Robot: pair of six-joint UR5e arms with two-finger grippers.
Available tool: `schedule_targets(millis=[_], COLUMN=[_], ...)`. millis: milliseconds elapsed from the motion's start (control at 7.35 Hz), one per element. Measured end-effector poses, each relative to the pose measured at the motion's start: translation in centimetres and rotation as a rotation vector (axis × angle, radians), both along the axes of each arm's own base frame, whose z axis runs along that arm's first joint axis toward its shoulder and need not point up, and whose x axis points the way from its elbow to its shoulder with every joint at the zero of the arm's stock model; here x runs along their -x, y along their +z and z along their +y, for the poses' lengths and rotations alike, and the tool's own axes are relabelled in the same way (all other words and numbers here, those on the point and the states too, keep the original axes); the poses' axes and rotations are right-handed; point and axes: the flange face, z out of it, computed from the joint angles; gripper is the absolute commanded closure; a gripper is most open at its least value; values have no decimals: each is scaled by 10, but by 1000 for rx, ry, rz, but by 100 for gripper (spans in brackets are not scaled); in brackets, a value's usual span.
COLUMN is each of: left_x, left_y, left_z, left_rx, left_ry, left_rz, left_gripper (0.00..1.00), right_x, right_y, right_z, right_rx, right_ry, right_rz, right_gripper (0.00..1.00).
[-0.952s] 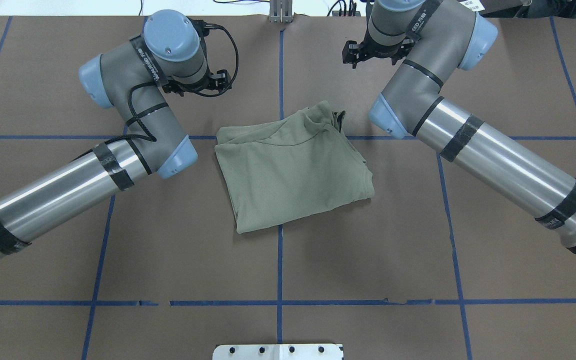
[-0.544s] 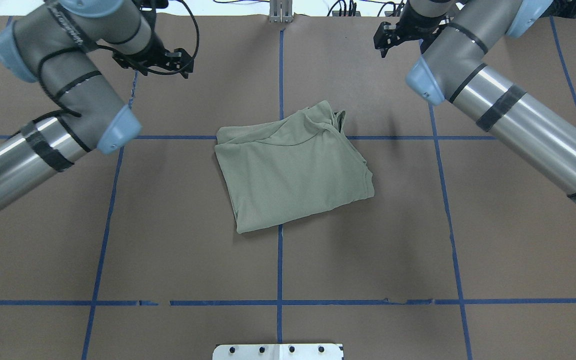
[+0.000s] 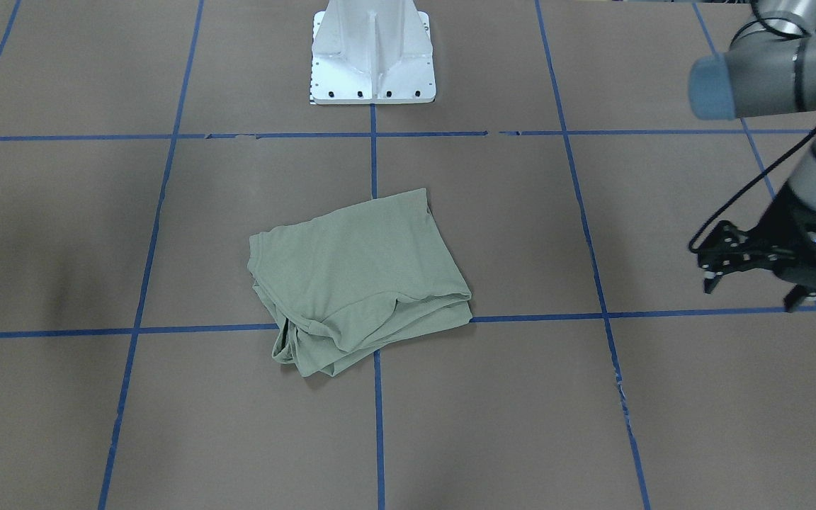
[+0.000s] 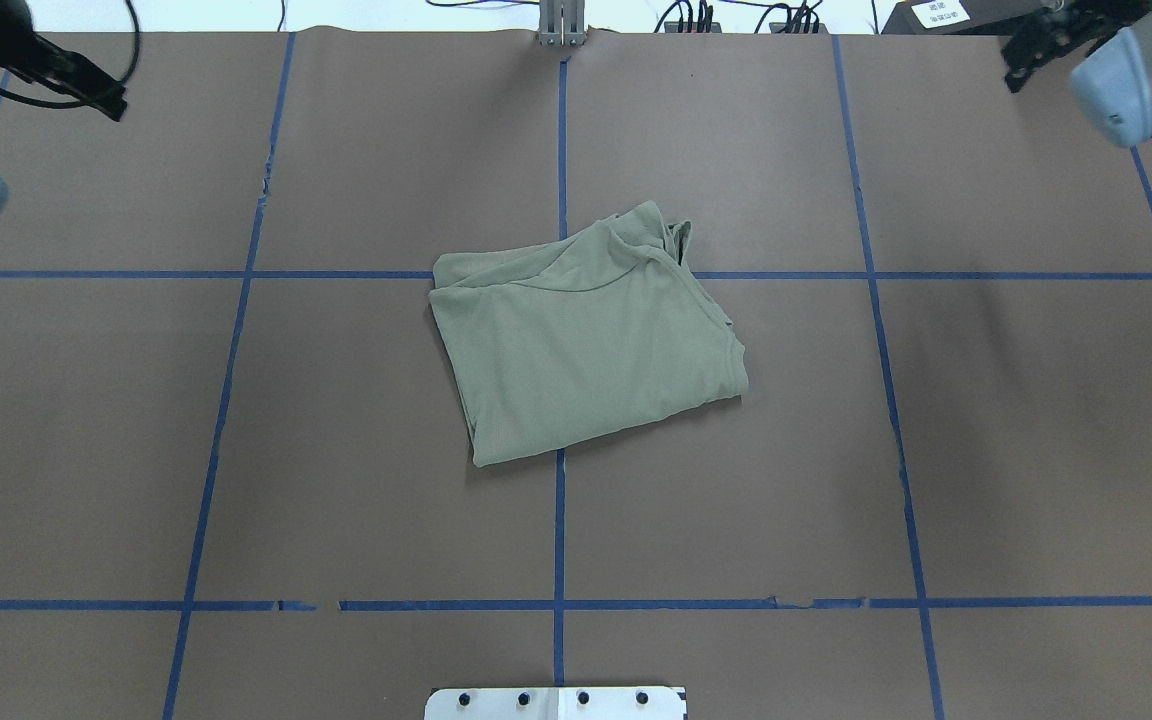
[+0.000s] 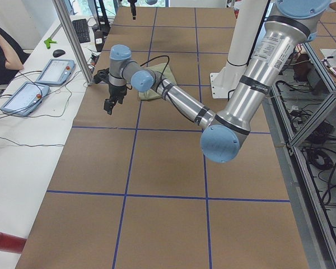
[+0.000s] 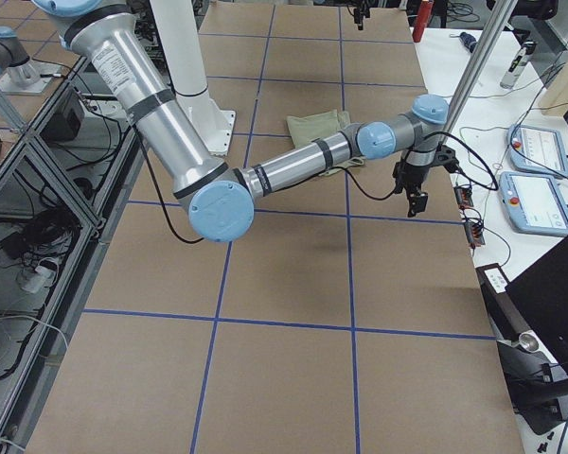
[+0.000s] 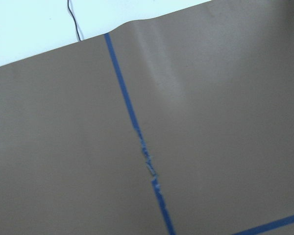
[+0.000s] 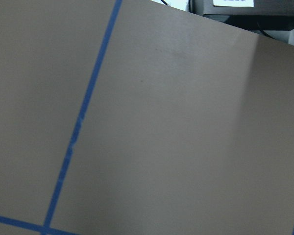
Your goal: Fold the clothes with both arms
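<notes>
The sage-green shirt (image 4: 586,345) lies folded into a rough, slightly skewed rectangle at the centre of the overhead frame. It rests flat on the brown counter (image 4: 336,470), across a crossing of the blue tape lines (image 4: 559,560). Its layered edges bunch at its upper right corner in that view. In the front-facing view the same bunching shows at the shirt's (image 3: 358,273) lower left.

Neither arm touches it. The left gripper (image 3: 749,292) hangs at the right edge of the front-facing frame, well apart from the shirt. Its two fingers are spread and hold nothing. In the overhead view only part of it (image 4: 81,85) shows, in the upper left corner.

The right gripper (image 4: 1031,45) sits in the upper right corner of the overhead frame, also well apart from the shirt. Too little of it shows to tell whether its jaws are parted or closed. The exterior right view shows it (image 6: 415,200) pointing down over bare counter.

Both wrist views show brown counter and blue tape. The white pedestal base (image 3: 372,53) stands at the top centre of the front-facing frame.
</notes>
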Motion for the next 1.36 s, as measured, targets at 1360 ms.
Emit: schedule_targets(millis=[1360], left_x=[222], left_y=[216], left_z=[154], left_rx=[293], left_ry=[-27], left_rz=[160], left_gripper=[0], right_x=[-156], right_y=[160], right_z=[246], right_rx=[151], right_ry=[104], right_rz=[-37], right_gripper=[0])
